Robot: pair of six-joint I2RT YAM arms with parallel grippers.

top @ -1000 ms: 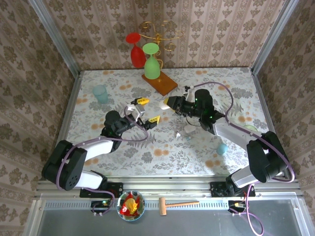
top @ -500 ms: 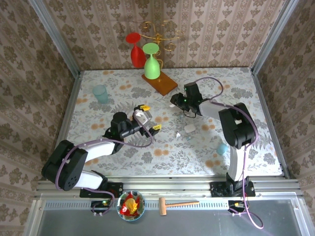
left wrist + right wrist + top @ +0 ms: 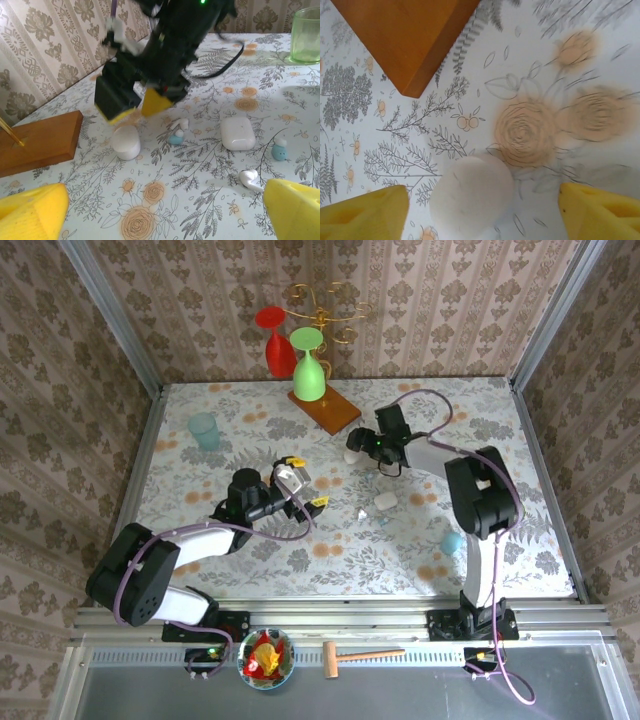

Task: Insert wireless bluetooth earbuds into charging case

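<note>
Since 1 second ago the right gripper has spread open. From above it straddles a round case, released. Left wrist: left gripper gapes empty, earbuds loose near the rectangular case. Right wrist: round case untouched. Nothing looks inserted yet.

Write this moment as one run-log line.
left gripper: jaws open | right gripper: jaws open over rounded white case | earbud: lying loose
</note>
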